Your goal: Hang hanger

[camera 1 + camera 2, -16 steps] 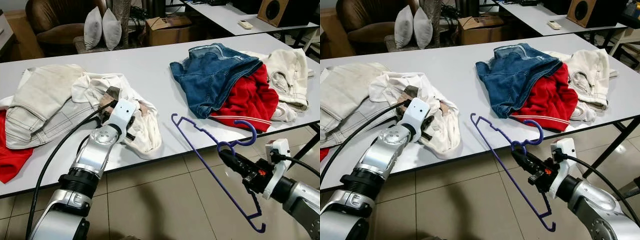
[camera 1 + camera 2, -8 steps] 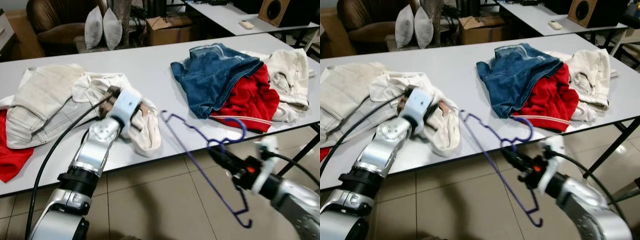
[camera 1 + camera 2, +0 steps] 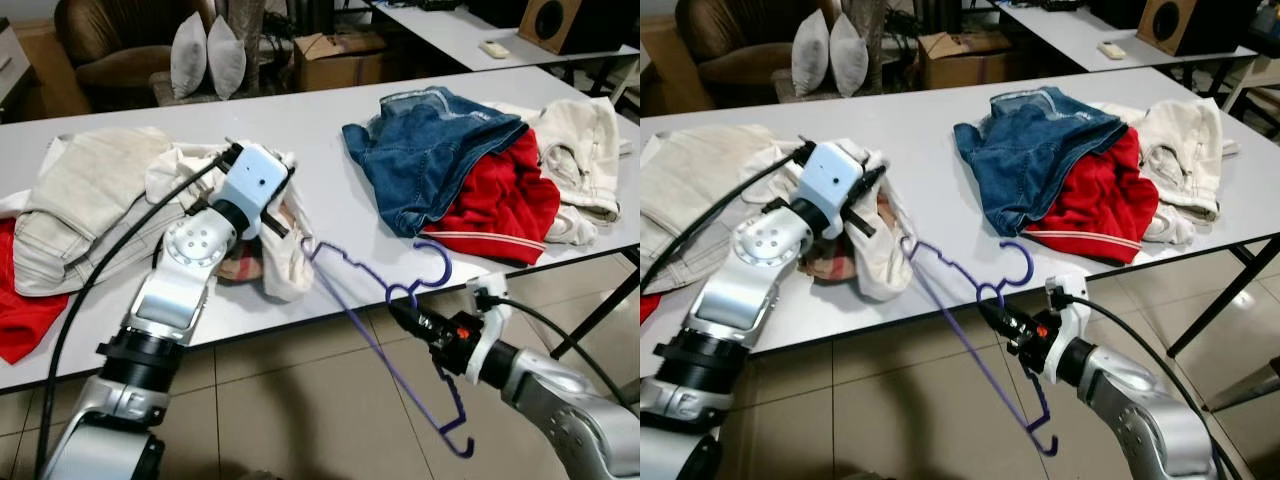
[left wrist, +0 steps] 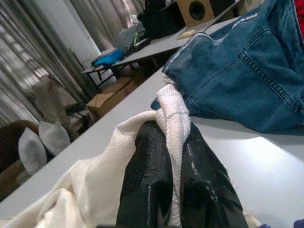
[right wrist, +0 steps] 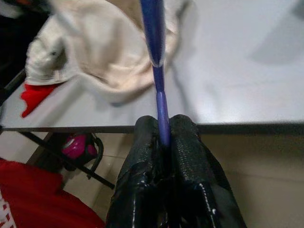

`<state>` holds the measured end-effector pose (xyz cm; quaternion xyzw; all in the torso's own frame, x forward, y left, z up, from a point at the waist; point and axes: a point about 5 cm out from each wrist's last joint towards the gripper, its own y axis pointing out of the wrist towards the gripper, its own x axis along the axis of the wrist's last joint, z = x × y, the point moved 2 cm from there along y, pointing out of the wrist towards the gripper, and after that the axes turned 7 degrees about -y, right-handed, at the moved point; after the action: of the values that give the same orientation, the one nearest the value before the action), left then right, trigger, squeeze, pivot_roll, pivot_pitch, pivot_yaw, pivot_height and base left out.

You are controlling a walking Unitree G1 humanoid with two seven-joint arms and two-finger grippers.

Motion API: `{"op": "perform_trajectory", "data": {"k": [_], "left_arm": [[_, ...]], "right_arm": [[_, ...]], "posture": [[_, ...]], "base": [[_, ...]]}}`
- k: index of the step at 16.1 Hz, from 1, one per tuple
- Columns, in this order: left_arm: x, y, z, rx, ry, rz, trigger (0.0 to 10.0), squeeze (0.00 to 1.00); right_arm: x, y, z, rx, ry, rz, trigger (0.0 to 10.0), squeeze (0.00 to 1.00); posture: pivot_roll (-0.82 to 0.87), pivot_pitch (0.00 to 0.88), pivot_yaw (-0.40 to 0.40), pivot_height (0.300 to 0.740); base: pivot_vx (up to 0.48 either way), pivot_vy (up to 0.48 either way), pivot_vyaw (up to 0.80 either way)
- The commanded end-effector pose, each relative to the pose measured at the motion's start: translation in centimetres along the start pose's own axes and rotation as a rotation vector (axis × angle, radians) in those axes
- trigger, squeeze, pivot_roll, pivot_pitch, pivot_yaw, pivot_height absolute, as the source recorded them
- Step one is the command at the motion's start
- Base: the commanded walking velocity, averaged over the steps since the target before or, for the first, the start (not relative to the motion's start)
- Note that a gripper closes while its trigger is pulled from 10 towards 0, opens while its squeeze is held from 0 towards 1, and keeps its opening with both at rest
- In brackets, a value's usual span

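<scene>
— What's changed in the last second?

— The left gripper has lifted the cream garment off the pile near the table's front edge, and a plaid lining now shows under it. The right gripper has swung the purple hanger leftwards, so its upper tip now sits just beside the hanging cloth.

— How are the fingers set?

— Left fingers are pressed together on a fold of that knit, ribbed fabric. Right fingers are clamped on the hanger's thin, smooth plastic rod, just below the hook.

— And the hanger itself?

— In the air off the table's front edge, tilted, its lower end down over the tiled floor.

— The rest?

— Creased blue denim over a red garment near the right edge, with cream trousers beside them; pale jeans toward the left edge.
</scene>
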<state>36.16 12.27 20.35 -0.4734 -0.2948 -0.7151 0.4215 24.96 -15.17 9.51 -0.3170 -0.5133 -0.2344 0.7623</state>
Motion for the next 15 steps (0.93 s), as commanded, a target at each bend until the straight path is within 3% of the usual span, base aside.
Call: {"op": "perform_trajectory", "data": {"k": [1, 4, 7, 9, 13, 15], "left_arm": [[0.8, -0.2, 0.1, -0.011, 0.017, -0.022, 0.0, 0.0], [-0.5, -0.9, -1.8, -0.177, 0.112, 0.073, 0.0, 0.0], [-2.1, -1.4, 0.5, -0.034, 0.142, 0.175, 0.0, 0.0], [-2.0, -1.9, 1.8, 0.022, 0.156, 0.182, 0.0, 0.0], [-1.4, -2.1, 2.5, 0.05, 0.156, 0.166, 0.0, 0.0], [-1.4, -2.1, 2.7, 0.073, 0.152, 0.171, 0.0, 0.0]], "right_arm": [[-0.5, 0.2, -0.4, -0.023, 0.018, 0.039, 10.0, 0.0], [0.5, 0.5, -1.3, -0.015, 0.03, 0.001, 10.0, 0.0], [1.7, -0.8, -1.4, 0.015, 0.001, -0.051, 10.0, 0.0], [1.6, -1.3, -2.7, -0.062, -0.003, -0.048, 10.0, 0.0], [2.7, -0.8, -3.8, -0.125, 0.004, -0.092, 10.0, 0.0], [3.8, -0.4, -2.9, -0.055, -0.008, -0.141, 10.0, 0.0]], "posture": [[-0.05, 0.0, 0.045, 0.74], [-0.06, 0.0, 0.038, 0.74], [-0.07, 0.0, 0.033, 0.74], [-0.07, 0.0, 0.037, 0.74], [-0.07, 0.0, 0.034, 0.74], [-0.07, 0.0, 0.024, 0.74]], "base": [[0.0, 0.0, 0.0], [0.0, 0.0, 0.0], [0.0, 0.0, 0.0], [0.0, 0.0, 0.0], [0.0, 0.0, 0.0], [0.0, 0.0, 0.0]]}}
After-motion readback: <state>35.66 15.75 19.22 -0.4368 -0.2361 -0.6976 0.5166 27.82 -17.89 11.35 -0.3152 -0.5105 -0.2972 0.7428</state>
